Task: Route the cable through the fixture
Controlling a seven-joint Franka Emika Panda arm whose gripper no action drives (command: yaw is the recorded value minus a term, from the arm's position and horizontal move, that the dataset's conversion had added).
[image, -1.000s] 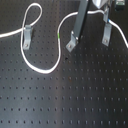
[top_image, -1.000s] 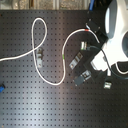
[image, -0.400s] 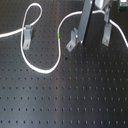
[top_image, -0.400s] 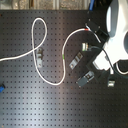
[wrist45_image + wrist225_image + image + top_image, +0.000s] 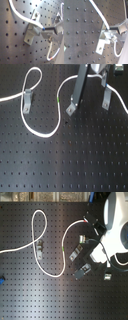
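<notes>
The cable (image 5: 30, 129) is a thin white cord. It runs through the left fixture (image 5: 27, 101), loops up, sweeps down and rises past a green mark (image 5: 59, 99) toward the gripper (image 5: 95, 70) at the first exterior view's top right. The second exterior view shows the same loop of cable (image 5: 55, 274) ending at the gripper (image 5: 90, 225) under the white arm. In the first wrist view, the fingertips (image 5: 44, 29) are shut on the cable (image 5: 23, 15) right beside a metal bracket fixture (image 5: 31, 33). A red mark (image 5: 51, 58) shows on the slack beyond.
More metal fixtures stand near the gripper (image 5: 71, 108) (image 5: 106, 101). The black perforated board (image 5: 75, 159) stretches toward the first exterior view's bottom. A small blue object (image 5: 1, 282) lies at the second exterior view's left edge.
The gripper has shifted only slightly near the bracket, still holding the cable. The cable's loops on the board lie as before.
</notes>
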